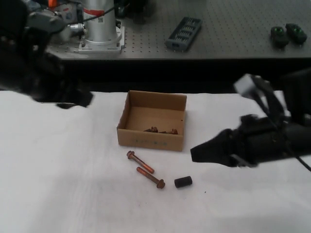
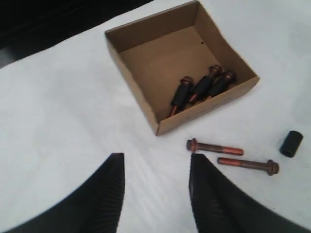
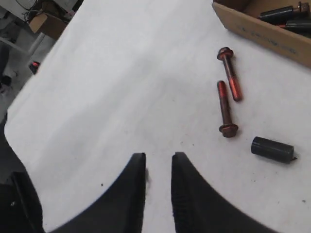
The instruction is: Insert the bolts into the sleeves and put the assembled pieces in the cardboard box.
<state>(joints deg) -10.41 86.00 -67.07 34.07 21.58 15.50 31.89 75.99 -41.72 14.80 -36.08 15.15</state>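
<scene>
- left gripper: fingers wide apart, nothing between them, only white cloth under the gap
- right gripper: fingers close together with a narrow slit of cloth showing, nothing held
- right gripper in high view is held well above the cloth, tip pointing toward the loose parts, near the sleeve but apart from it
- left arm at the far left in high view, well apart from the box
- sleeve: black, lying on its side on the cloth, loose, just beside the head of one bolt, not touching
- bolt nearer the box: copper colour, flat on the cloth just in front of the box wall
- other bolt: lies beside the first, roughly parallel, heads at opposite ends, between first bolt and sleeve
- cardboard box: open top, on the cloth
- assembled pieces: three bolts in black sleeves lying inside the box, side by side, against the wall nearest the loose bolts
</scene>
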